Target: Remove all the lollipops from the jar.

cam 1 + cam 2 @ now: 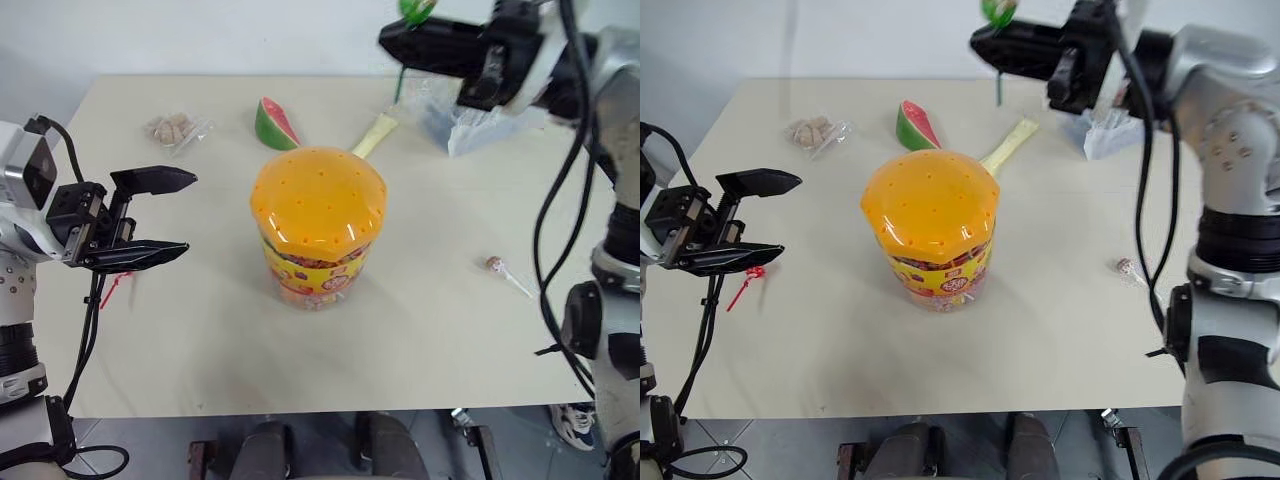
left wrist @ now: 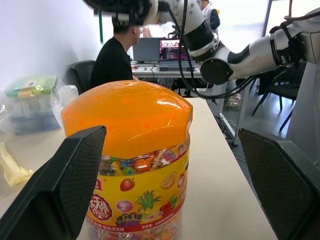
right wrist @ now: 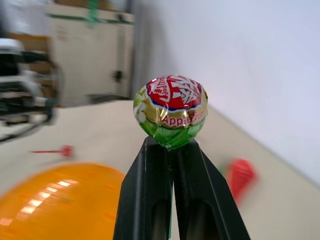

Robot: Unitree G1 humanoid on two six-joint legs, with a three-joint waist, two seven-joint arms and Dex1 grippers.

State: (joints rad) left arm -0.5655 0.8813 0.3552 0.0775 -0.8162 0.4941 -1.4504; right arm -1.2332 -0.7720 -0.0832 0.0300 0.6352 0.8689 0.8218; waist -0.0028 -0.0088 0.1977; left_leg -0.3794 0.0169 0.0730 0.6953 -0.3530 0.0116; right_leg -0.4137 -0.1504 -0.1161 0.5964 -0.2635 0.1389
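Observation:
The jar (image 1: 318,215), a clear tub with a domed orange lid and a yellow-red label, stands upright mid-table. My right gripper (image 1: 395,40) is raised above the table's far side, shut on the stick of a green lollipop (image 3: 171,111) whose ball sits just above the fingertips. A pink lollipop (image 1: 494,264) on a white stick lies on the table right of the jar. A red one (image 1: 118,287) lies at the left, under my left gripper (image 1: 188,215), which is open, empty and level, pointing at the jar from its left.
A watermelon slice (image 1: 275,125) and a yellow packet (image 1: 372,135) lie behind the jar. A small bag of sweets (image 1: 175,128) is at the far left, a clear bag (image 1: 470,125) at the far right. A person (image 2: 112,55) sits at a desk beyond the table.

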